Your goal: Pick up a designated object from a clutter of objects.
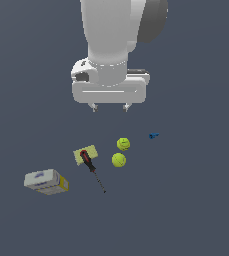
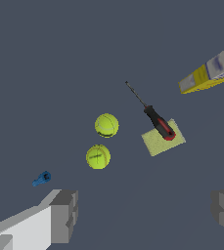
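The end effector (image 1: 109,107) hung spread and empty above the bench (image 1: 186,210). Two balls (image 1: 123,144) (image 1: 119,160) lay just beside the screwdriver (image 1: 88,162); descending squarely over one would avoid nudging its twin.

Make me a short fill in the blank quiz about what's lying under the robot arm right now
1. The gripper hangs above the clutter with its jaws ____.
2. The red-and-black-handled screwdriver rests its handle on the pale yellow-green flat ____.
3. The number of round yellow-green tennis balls lying side by side is ____.
4. The tiny piece lying apart from the tennis balls is coloured ____.

Missing words: open; block; two; blue
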Robot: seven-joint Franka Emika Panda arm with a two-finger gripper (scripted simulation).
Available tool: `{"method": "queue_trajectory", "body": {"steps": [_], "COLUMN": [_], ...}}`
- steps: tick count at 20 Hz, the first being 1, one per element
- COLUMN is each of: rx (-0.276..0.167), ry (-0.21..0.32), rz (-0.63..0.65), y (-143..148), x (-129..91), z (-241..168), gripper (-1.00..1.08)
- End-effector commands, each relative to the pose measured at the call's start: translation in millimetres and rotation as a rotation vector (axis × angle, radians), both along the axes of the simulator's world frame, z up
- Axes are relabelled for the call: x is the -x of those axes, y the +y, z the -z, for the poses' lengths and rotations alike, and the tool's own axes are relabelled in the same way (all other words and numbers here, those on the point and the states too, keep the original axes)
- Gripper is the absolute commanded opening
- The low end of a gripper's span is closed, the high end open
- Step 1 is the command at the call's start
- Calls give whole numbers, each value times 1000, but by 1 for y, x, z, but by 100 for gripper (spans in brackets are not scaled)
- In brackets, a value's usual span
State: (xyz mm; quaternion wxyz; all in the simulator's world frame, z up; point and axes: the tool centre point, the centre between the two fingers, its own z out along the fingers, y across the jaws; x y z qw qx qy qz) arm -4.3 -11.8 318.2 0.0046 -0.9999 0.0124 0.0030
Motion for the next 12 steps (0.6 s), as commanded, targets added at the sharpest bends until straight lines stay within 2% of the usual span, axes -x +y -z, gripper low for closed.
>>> {"method": "queue_trajectory", "body": {"steps": [1, 12], "rx": [0, 8], "ry": [0, 31], "rz": [0, 26], "y": [0, -8], "x": [0, 8], "z": [0, 7], "gripper": [100, 100]}}
